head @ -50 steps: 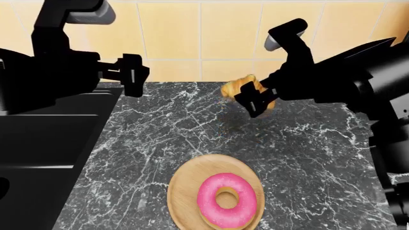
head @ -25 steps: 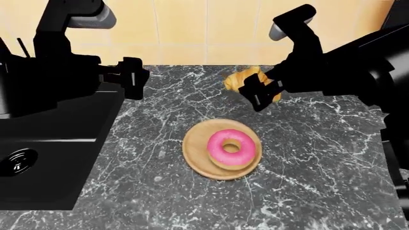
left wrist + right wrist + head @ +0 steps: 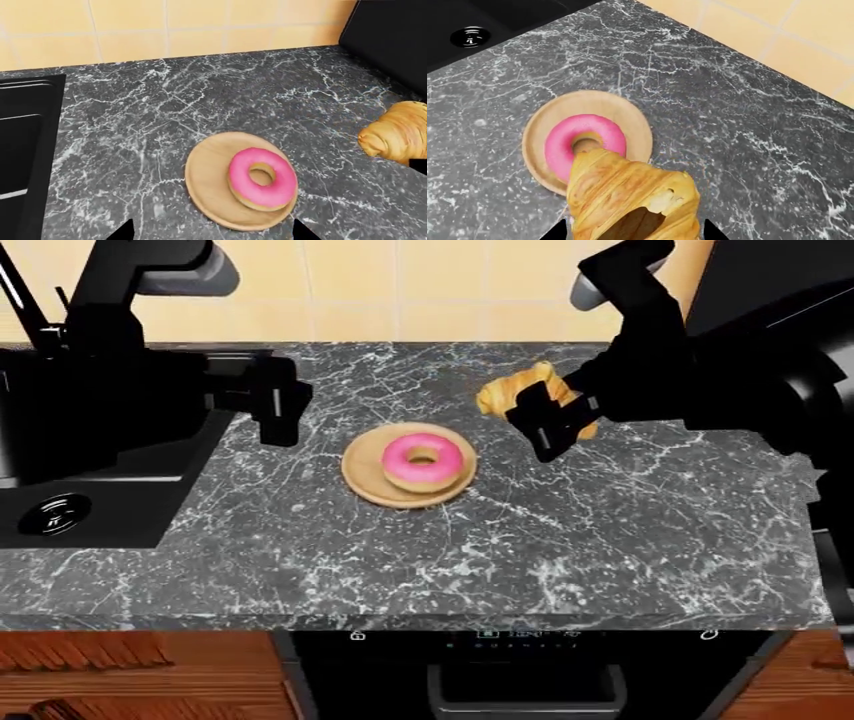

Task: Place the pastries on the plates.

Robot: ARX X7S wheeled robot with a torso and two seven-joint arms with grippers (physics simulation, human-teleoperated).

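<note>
A pink-frosted donut (image 3: 424,460) lies on a light wood plate (image 3: 371,483) in the middle of the dark marble counter; both also show in the left wrist view, donut (image 3: 262,178) on plate (image 3: 208,182). My right gripper (image 3: 550,426) hangs above the counter, just right of the plate, shut on a golden croissant (image 3: 513,392). In the right wrist view the croissant (image 3: 630,200) fills the space between the fingers of that gripper (image 3: 635,232), with the donut (image 3: 564,142) below it. My left gripper (image 3: 278,400) hovers left of the plate, open and empty (image 3: 212,235).
A black sink (image 3: 94,490) with a drain (image 3: 51,512) lies at the counter's left end. A tan tiled wall (image 3: 400,290) backs the counter. A black block (image 3: 393,40) stands at the back right. The counter's front edge (image 3: 400,620) overhangs an oven.
The head view has pulled back and up, so the plate with the donut looks smaller and farther. The right gripper still holds the croissant; both arms keep about the same poses.
</note>
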